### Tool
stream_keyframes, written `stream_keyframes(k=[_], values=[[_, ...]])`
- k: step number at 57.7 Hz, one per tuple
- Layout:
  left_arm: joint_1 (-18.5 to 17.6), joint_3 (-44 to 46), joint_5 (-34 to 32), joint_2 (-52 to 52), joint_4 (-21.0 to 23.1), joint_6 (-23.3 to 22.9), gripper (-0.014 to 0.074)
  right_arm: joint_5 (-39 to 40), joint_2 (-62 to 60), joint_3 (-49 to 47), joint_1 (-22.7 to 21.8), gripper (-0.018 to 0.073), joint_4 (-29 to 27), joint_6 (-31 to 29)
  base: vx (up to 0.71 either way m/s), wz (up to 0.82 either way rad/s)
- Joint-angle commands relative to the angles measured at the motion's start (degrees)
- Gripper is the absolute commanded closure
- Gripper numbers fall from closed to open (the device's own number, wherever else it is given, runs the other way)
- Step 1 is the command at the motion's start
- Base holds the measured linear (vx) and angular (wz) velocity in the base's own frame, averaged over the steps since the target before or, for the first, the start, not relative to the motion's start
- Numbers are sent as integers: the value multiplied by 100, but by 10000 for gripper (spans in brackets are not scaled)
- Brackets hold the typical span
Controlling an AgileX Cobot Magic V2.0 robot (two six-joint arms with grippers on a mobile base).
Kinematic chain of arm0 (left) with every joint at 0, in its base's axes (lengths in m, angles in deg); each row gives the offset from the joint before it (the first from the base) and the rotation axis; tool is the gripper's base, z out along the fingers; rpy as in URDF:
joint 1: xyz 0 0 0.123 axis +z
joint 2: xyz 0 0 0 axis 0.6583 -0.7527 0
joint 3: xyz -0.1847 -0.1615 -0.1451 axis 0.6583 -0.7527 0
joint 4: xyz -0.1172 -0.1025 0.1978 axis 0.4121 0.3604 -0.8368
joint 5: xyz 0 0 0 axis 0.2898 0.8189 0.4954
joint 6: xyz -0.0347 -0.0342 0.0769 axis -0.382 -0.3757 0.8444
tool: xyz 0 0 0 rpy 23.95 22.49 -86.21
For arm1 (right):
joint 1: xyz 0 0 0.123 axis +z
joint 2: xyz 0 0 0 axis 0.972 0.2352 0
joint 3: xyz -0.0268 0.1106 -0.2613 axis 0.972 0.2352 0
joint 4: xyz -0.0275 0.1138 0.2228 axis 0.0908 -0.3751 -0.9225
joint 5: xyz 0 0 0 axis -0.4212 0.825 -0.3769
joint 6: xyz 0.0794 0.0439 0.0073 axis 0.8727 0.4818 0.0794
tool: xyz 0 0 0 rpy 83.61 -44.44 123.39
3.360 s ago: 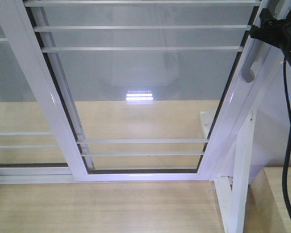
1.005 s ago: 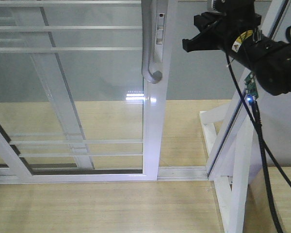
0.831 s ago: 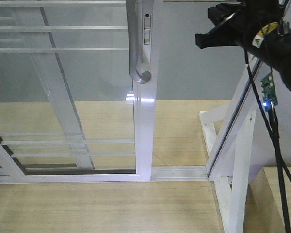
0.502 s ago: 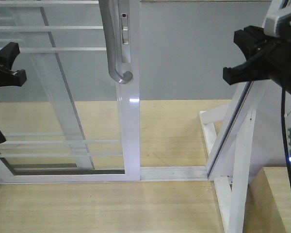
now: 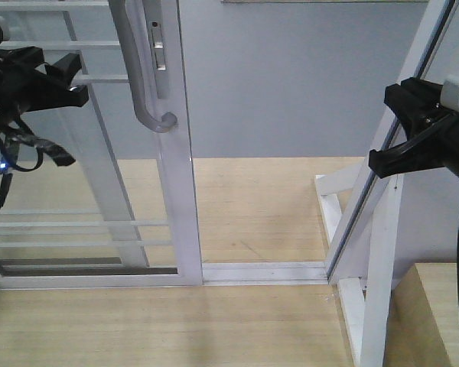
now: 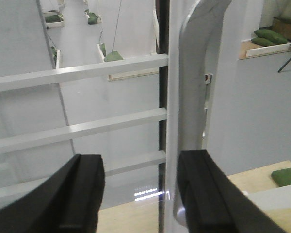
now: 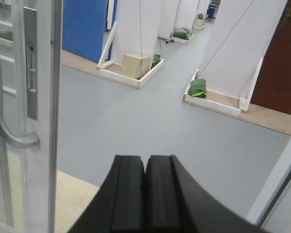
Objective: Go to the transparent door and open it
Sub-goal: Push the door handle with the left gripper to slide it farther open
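Note:
The transparent door (image 5: pixel 84 176) is a barred glass panel in a white frame, standing left of an open gap. Its curved silver handle (image 5: pixel 140 84) and lock plate (image 5: pixel 160 55) sit on the right stile. My left gripper (image 5: pixel 73 79) hovers just left of the handle, open. In the left wrist view the handle (image 6: pixel 194 97) rises behind the right finger (image 6: pixel 208 194), with glass and bars showing in the left gripper (image 6: pixel 140 167). My right gripper (image 5: pixel 379 159) hangs at the right by the fixed frame. It is shut on nothing (image 7: pixel 145 162), with the handle (image 7: pixel 5 131) far left.
The floor track (image 5: pixel 264 269) lies across the gap on pale wood flooring. A slanted white frame post and brace (image 5: pixel 379 252) stand at the right. Grey floor lies beyond the opening, with white partitions, a wooden box (image 7: pixel 136 65) and a dark red door (image 7: pixel 281 63) further off.
The door has slid further left, widening the gap. My left gripper has come down and moved right, close to the handle. The right gripper has moved some way, staying at about the same height.

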Motion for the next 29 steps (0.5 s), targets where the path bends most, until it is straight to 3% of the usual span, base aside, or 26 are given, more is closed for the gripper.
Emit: stream_keyframes(k=[1,11,29], values=[[-22,435,-508,-92,-332,-676,124,410,-93,-154,-32,567,-9,-67,0,0],[-24,893,-742,-591,-933,-1329,124,410,-82,-154,-32,567,-9,-67,0,0],[-42,1605,-804,-1287,-932,-1462,125,421,-82,-154,-32,565,-9,-67,0,0]])
